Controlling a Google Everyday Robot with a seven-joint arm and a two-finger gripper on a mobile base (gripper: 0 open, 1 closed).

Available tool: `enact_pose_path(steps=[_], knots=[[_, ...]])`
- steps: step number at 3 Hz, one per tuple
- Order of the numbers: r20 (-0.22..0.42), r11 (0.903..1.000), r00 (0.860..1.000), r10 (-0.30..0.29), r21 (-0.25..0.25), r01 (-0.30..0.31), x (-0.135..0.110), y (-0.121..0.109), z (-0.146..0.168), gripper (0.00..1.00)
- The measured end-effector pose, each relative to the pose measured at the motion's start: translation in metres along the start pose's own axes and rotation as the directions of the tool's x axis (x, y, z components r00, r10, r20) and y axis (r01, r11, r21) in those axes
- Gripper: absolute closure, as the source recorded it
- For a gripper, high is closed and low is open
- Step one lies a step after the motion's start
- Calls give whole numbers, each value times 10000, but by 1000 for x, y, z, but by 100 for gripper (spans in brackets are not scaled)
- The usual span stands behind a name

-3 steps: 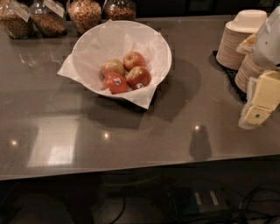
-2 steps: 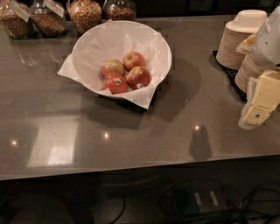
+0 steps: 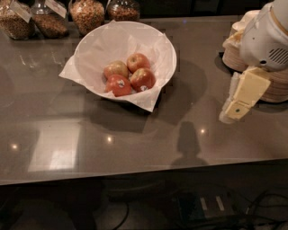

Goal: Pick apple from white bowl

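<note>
The white bowl (image 3: 90, 54), lined with crumpled white paper, stands on the dark counter at the back left of centre. Several apples lie in it. The dull red apple (image 3: 142, 79) with a small white sticker low on its side is at the front right of the pile. A brighter orange-red apple (image 3: 119, 85) lies to its left, and two more lie behind. My gripper (image 3: 235, 108) hangs at the right, above the counter, well to the right of the bowl and apart from it. It holds nothing.
Stacked beige paper bowls (image 3: 238, 49) stand at the back right, right behind my arm. Glass jars of dry food (image 3: 87, 13) line the back left edge. The counter's front edge (image 3: 135, 175) runs across the lower part of the view.
My gripper has moved left, away from the right edge of the view and a little toward the bowl. The bowl and apples have not moved.
</note>
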State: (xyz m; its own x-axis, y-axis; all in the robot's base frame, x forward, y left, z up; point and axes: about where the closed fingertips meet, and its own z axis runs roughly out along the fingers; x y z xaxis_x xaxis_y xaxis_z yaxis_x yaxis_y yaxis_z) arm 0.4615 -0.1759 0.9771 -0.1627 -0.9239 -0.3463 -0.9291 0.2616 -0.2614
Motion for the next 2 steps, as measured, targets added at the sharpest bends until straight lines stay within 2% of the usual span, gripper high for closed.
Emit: enact_pose_path(steps=[2], knots=[[1217,9992,9926,-21,399,-27,-58,-28,29,0]])
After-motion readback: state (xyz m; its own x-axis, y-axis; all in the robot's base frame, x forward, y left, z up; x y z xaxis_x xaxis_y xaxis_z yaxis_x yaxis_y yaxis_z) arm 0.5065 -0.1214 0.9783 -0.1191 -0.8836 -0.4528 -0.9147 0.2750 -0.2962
